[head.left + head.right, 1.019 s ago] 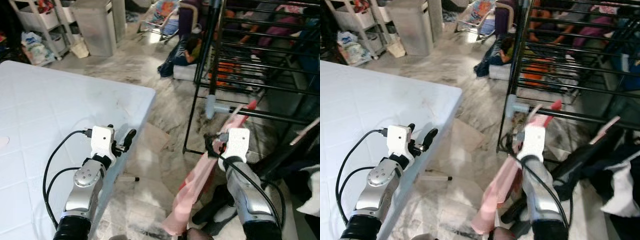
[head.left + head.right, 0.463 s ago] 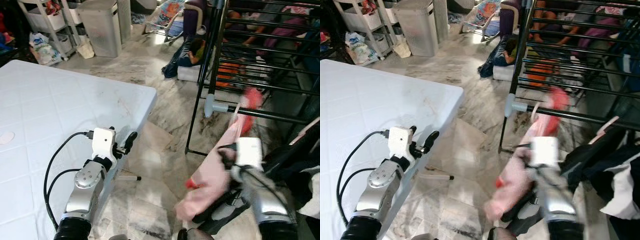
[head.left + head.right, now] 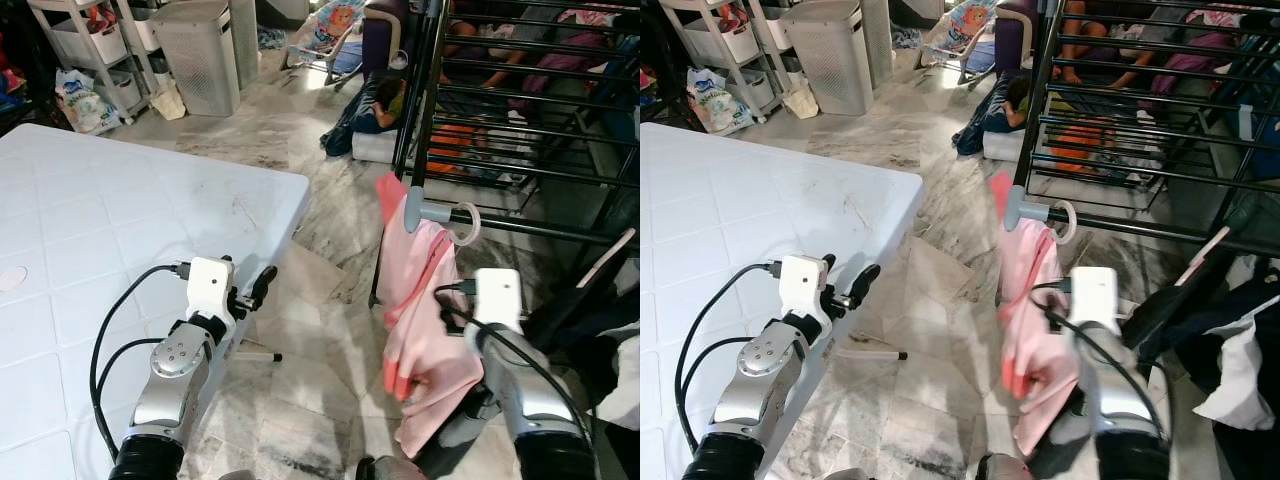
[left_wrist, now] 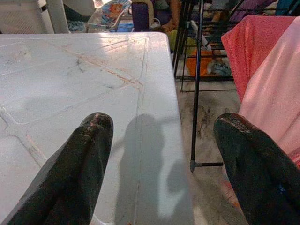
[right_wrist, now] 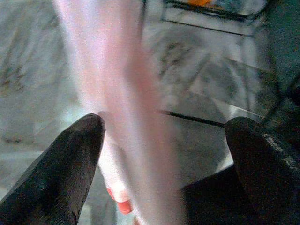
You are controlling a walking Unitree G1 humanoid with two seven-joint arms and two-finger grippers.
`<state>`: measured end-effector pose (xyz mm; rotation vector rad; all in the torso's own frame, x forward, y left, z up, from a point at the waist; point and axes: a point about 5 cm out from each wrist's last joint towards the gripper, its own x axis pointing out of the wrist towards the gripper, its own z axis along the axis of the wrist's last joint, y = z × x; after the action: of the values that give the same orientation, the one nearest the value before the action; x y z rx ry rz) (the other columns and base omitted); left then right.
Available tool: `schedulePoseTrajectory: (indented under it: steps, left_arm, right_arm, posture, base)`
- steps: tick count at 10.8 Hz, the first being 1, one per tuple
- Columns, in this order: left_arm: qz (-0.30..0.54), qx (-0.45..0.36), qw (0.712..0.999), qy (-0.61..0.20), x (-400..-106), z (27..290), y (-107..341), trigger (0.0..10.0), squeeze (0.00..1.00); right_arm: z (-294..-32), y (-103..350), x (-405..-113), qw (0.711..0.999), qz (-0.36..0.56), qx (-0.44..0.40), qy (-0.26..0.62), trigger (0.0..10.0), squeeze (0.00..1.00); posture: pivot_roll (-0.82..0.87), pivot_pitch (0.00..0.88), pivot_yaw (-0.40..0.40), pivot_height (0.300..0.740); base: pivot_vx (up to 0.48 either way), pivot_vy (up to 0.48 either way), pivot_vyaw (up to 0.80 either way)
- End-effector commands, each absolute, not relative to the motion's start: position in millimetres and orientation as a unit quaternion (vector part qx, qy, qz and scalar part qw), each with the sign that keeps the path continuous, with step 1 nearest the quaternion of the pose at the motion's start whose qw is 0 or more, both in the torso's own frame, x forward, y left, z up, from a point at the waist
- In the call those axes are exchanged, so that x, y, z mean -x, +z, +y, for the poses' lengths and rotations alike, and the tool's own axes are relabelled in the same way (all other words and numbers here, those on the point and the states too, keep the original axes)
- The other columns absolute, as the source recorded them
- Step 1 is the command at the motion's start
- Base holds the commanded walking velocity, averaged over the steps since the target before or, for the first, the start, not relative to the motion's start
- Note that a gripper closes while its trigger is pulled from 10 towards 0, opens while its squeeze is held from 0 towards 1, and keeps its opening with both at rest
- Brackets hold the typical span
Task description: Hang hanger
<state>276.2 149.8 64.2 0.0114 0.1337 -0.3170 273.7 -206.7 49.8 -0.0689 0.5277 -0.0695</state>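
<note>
Hanging now on the rack rail (image 3: 540, 228), the hanger (image 3: 462, 222) has left the right gripper (image 5: 164, 136).

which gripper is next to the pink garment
The right gripper: its open fingers flank the pink garment hanging from the rack rail. The left gripper hovers by the white table.

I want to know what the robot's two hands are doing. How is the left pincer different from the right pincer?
The left pincer hangs over the corner of the white table, while the right pincer is by the drying rack. The left pincer has only table between its fingers, while the right pincer has the pink cloth hanging between its fingers, ungripped. Both are open, with black fingers.
</note>
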Motion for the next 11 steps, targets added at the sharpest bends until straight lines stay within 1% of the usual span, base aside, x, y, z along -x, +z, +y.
schedulePoseTrajectory:
  steps: [1,2,5,8,10,11]
  left_arm:
    - [0.060,-0.014,0.985,-0.164,-277.3,149.4,69.5,10.0,0.00]
    - [0.062,-0.014,0.984,-0.164,-277.2,148.8,69.2,10.0,0.00]
    - [0.065,-0.011,0.985,-0.163,-276.2,147.4,67.7,10.0,0.00]
    - [0.067,-0.012,0.984,-0.162,-276.0,147.7,67.0,10.0,0.00]
    - [0.068,-0.013,0.985,-0.161,-276.5,147.9,67.2,10.0,0.00]
    - [0.070,-0.013,0.985,-0.160,-276.1,148.1,66.4,10.0,0.00]
  right_arm:
    - [-199.4,48.9,-278.5,0.965,0.262,0.030,-0.007,10.0,0.00]
    - [-198.5,47.0,-283.0,0.964,0.263,0.032,0.000,0.0,0.00]
    - [-192.8,47.7,-297.0,0.965,0.261,0.027,0.023,0.0,0.00]
    - [-199.3,42.2,-298.3,0.964,0.264,0.032,0.019,0.0,0.00]
    - [-203.6,38.3,-289.1,0.963,0.268,0.029,0.019,0.0,0.00]
    - [-215.2,34.8,-273.4,0.961,0.275,0.028,0.021,0.0,0.00]
  posture:
    - [0.01,0.000,0.046,0.740]
    - [0.01,0.000,0.044,0.740]
    - [0.02,0.000,0.040,0.740]
    - [0.02,0.000,0.038,0.740]
    - [0.02,0.000,0.038,0.740]
    - [0.01,0.000,0.040,0.740]
  base:
    - [0.000,0.000,0.00]
    - [0.000,0.000,0.00]
    - [0.000,0.000,0.00]
    - [0.000,0.000,0.00]
    - [0.000,0.000,0.00]
    - [0.000,0.000,0.00]
